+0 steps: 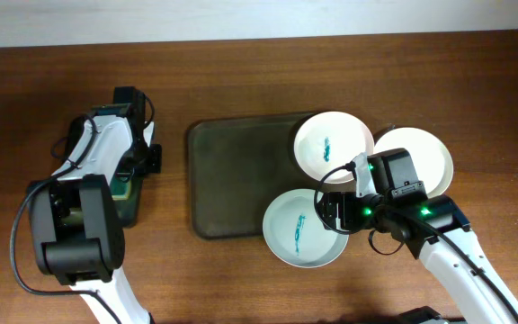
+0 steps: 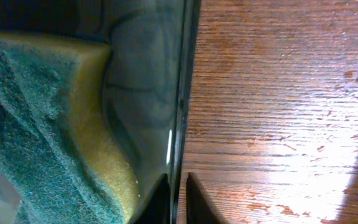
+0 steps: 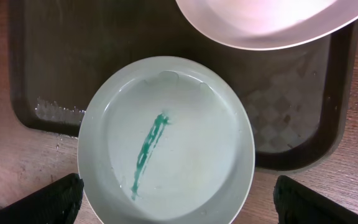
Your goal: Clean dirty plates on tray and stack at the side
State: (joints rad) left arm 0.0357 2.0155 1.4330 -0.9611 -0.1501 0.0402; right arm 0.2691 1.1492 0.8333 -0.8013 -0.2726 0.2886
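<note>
Right end effector (image 3: 178, 190), fingers spread wide, hovers over a green-streaked plate (image 3: 166, 143) straddling the tray's (image 1: 232, 180) 5 o'clock edge. At 9 o'clock, the left end effector (image 2: 178, 204) noses the bin (image 2: 145, 93) holding the sponge (image 2: 36, 124); its fingers are nearly shut. Next, apparently: slide bin toward tray, wipe plate.

I see the streaked plate (image 1: 304, 228), white with a green line, hanging half off the dark tray's (image 1: 232, 180) near edge. The smeared plate (image 1: 334, 147) sits flat at the tray's far right. The third plate (image 1: 421, 153), clean-looking, lies just right of it.
</note>
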